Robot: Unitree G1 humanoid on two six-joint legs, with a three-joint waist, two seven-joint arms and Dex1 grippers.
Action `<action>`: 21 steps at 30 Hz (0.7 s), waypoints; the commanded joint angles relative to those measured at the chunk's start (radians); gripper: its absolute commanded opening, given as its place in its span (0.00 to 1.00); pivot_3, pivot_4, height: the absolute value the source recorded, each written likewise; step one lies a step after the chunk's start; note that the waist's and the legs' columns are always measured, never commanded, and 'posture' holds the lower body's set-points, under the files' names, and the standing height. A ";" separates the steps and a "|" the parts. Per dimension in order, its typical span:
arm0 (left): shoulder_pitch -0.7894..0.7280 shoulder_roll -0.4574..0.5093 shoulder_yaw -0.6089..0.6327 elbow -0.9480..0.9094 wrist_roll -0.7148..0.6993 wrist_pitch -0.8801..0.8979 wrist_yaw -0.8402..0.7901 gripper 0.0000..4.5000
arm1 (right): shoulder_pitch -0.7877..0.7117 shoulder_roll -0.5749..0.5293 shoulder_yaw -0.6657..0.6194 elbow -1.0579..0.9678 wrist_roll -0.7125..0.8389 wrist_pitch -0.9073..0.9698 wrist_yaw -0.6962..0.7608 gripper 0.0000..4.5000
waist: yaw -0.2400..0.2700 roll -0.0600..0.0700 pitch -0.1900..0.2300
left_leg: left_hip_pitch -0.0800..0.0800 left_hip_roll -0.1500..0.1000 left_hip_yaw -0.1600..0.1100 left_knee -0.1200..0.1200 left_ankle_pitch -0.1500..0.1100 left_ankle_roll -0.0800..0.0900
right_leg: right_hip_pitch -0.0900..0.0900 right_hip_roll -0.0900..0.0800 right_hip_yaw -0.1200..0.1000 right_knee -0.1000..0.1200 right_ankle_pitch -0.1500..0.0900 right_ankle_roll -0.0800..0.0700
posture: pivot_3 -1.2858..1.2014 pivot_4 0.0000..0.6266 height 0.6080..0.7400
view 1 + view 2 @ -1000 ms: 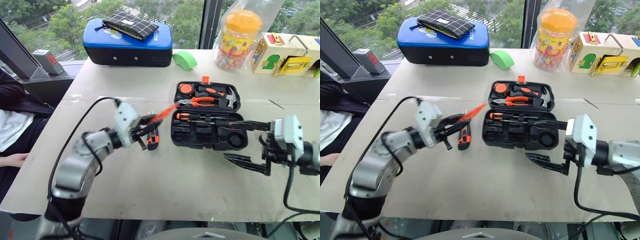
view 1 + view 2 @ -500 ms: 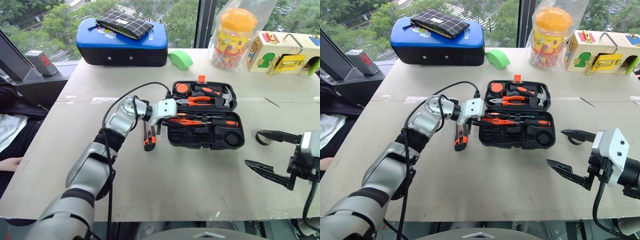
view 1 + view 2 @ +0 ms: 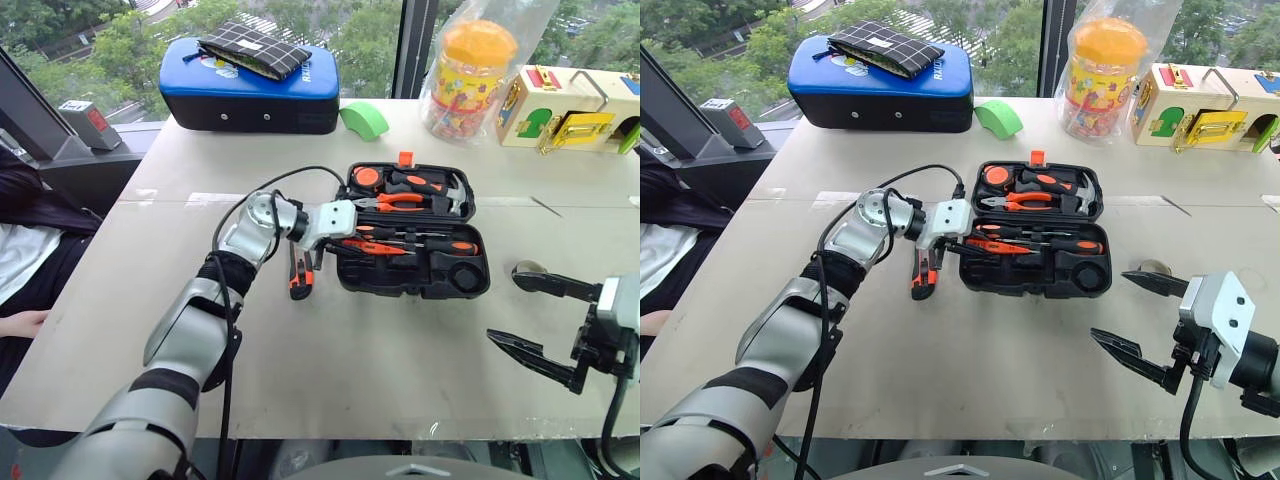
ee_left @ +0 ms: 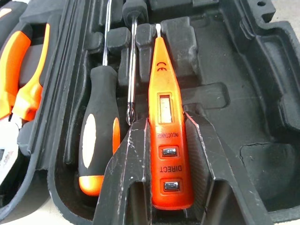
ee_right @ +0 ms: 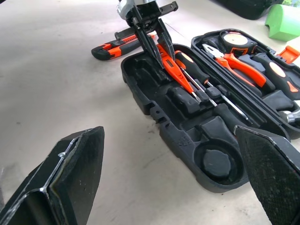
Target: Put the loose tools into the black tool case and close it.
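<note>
At the lower right of the left eye view, the right gripper (image 3: 535, 318) is seen nearest the camera, its two black fingers spread wide with nothing between them, above bare table (image 3: 380, 370). A small dark tape roll (image 3: 524, 271) is partly seen on the table just beside the upper finger, right of the case.

In the middle of the frame, the black tool case (image 3: 412, 250) lies open on the table. The left gripper (image 3: 352, 243) is reached over the case's left edge, and its fingers are clamped on the handle of the small all-orange screwdriver (image 4: 167, 136). In the left wrist view this screwdriver is held over the recesses of the case's front half, beside a black-and-orange-handled screwdriver (image 4: 97, 140) already lying in a slot. A second one (image 3: 440, 245) is seen further right in the same half.

Just left of the case, the orange-black utility knife (image 3: 299, 276) lies loose on the table.

In the far half of the case, orange-handled pliers (image 3: 404, 202) and a hammer (image 3: 445, 190) are seated.

Toward the top of the frame, a blue-topped padded case (image 3: 252, 88) and a green object (image 3: 367, 120) are set well apart from the case.
</note>
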 commanded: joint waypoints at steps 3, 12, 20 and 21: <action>0.004 -0.010 -0.020 -0.026 0.034 0.033 -0.028 0.32 | -0.014 -0.007 -0.017 -0.011 0.001 -0.022 -0.014 1.00 | 0.001 0.000 0.000 | 0.000 0.000 0.000 0.000 0.000 0.000 | 0.000 0.000 0.000 0.001 0.000 0.000 | 0.52 0.24 1.00; 0.032 0.034 0.118 -0.234 -0.146 0.310 -0.105 0.62 | -0.013 0.003 -0.003 -0.005 -0.017 -0.038 -0.020 1.00 | -0.003 0.000 0.000 | 0.001 0.001 0.000 0.000 0.000 0.000 | 0.000 0.001 0.001 0.003 0.000 0.000 | 0.52 0.24 1.00; 0.150 0.032 0.161 -0.415 -0.183 0.505 0.011 0.01 | -0.038 0.011 0.042 0.001 -0.039 -0.052 -0.044 1.00 | 0.000 0.000 0.000 | 0.003 0.002 0.002 0.000 0.000 0.000 | 0.001 0.001 0.003 0.004 0.000 0.000 | 0.52 0.24 1.00; 0.164 0.036 0.157 -0.425 -0.176 0.499 0.019 0.01 | -0.039 0.011 0.043 0.001 -0.040 -0.052 -0.045 1.00 | 0.001 0.000 0.000 | 0.003 0.002 0.001 0.000 0.000 0.000 | 0.001 0.001 0.003 0.004 0.000 0.000 | 0.52 0.24 1.00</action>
